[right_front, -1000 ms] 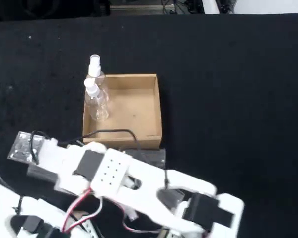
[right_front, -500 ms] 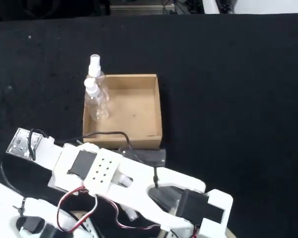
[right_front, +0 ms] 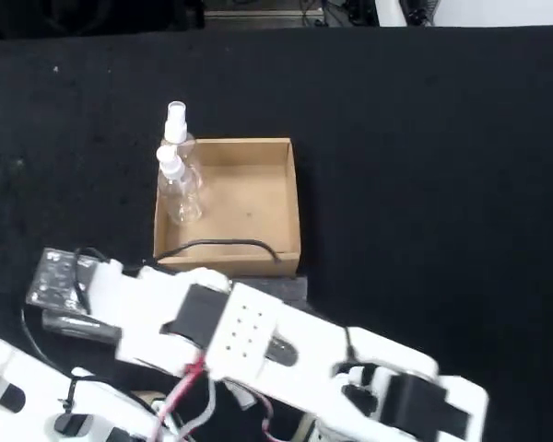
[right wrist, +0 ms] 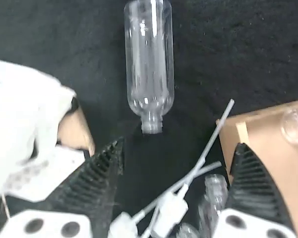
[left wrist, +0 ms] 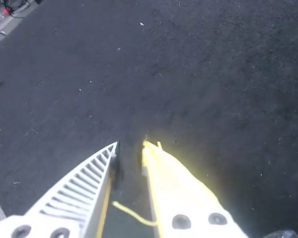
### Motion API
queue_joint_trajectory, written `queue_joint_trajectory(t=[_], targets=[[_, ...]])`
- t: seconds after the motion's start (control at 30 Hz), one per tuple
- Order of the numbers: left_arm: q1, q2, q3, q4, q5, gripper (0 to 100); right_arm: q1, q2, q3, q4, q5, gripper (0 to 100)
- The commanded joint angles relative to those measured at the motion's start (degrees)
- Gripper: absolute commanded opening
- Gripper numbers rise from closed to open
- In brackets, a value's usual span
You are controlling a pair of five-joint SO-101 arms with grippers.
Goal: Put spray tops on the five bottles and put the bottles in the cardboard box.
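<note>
Clear uncapped bottle under right gripper, jaws wide apart, after an arm swung across; left gripper barely parted; two capped bottles at cardboard box

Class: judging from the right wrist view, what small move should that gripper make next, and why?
Probably lower the open right gripper onto the uncapped bottle lying just ahead: its neck is bare, and loose spray tops lie near.

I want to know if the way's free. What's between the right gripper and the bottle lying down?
Only bare black table, in the right wrist view, between the open right gripper and the bottle. Spray tops lie close by.
</note>
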Motion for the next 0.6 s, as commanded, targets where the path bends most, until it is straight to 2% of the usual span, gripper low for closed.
queue_joint_trajectory(t=[0.0,0.1,0.37,0.43,0.57], targets=[[3.5,-1.6,-0.5,1.7,-1.1,17,5.5,-8.9,1.0,4.8,1.9,29.3],[7.9,-2.2,-0.4,5.5,-3.7,21,11.8,-14.9,3.0,9.5,5.1,29.3],[24.0,-1.7,-0.4,16.3,-12.3,20,24.8,-31.9,5.1,23.8,15.3,29.3],[28.2,-1.6,-0.3,18.5,-14.2,20,30.9,-34.9,5.3,26.3,18.5,29.3],[35.6,-1.6,2.7,20.2,-16.0,20,49.3,-38.8,7.5,28.0,26.5,29.3]])
